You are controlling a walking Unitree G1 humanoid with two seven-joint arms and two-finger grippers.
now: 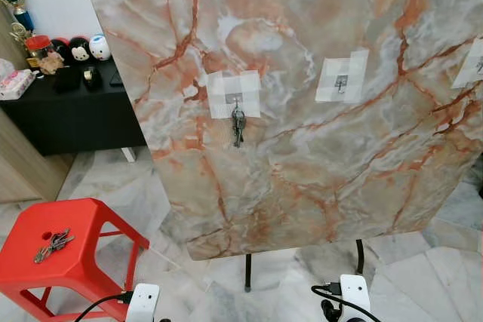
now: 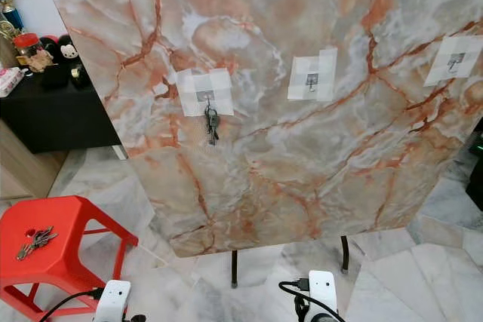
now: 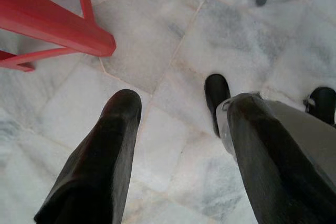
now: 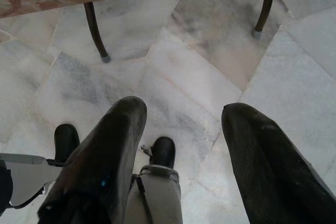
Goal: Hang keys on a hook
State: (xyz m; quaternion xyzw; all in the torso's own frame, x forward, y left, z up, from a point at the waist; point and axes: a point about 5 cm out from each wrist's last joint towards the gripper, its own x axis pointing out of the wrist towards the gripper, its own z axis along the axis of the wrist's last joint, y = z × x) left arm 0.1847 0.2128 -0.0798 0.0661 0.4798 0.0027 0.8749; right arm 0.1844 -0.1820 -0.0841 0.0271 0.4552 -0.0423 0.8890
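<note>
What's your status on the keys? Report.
Left gripper and right gripper open, empty, hanging low. One metal key bunch on leftmost taped hook; second bunch on red plastic stool. Nothing blocking.

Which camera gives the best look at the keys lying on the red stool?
The left eye view: the loose keys lie whole on the red stool seat. The right eye view shows them nearer its edge. The left wrist view catches the stool's legs, not the seat.
</note>
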